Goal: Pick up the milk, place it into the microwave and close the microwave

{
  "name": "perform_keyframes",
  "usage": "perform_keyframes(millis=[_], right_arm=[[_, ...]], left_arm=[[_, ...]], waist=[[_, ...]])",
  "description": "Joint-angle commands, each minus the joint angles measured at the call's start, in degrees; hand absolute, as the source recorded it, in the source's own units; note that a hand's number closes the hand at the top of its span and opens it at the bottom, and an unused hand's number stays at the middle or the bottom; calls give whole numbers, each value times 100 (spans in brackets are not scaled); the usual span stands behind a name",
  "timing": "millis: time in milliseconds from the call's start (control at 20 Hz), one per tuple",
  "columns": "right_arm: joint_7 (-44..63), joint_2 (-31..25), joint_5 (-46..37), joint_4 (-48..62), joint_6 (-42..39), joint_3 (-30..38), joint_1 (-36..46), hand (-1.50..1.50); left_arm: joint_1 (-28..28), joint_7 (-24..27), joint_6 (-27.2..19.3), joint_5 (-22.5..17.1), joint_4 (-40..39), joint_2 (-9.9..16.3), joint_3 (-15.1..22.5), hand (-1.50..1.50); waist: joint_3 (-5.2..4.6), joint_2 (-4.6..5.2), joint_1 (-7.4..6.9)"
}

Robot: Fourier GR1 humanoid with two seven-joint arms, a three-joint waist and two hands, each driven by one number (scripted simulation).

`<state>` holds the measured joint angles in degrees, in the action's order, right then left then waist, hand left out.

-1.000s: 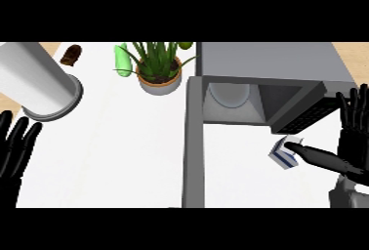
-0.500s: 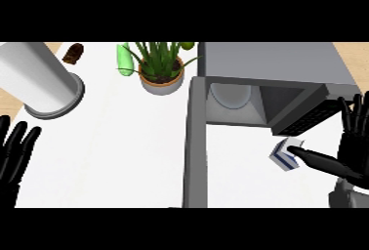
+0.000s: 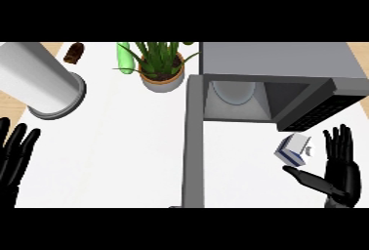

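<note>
The small white-and-blue milk carton [image 3: 294,149] sat ungrasped near the counter's right edge beside the spread-fingered right hand [image 3: 338,173] (the grey microwave [image 3: 281,66] gaped, awaiting it).

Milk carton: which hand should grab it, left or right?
Right. The right hand is open right beside the milk, in front of the open microwave. The left hand rests open at the far left edge, across the counter and beyond the microwave door.
</note>
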<state>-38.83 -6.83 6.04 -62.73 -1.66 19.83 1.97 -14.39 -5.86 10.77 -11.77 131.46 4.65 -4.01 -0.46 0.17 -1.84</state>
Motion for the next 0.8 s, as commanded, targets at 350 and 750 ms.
perform_keyframes(millis=[350, 750], right_arm=[[-1944, -732, -656, 3834, -524, 74, 1296, 150], [-3119, -645, -744, 4188, -1059, 5, 1405, 150]], left_arm=[[-166, -78, -13, 142, 244, -142, 145, -150], [-524, 274, 144, 348, 168, -306, 307, -150]], waist=[[67, 28, 28], [68, 20, 44]])
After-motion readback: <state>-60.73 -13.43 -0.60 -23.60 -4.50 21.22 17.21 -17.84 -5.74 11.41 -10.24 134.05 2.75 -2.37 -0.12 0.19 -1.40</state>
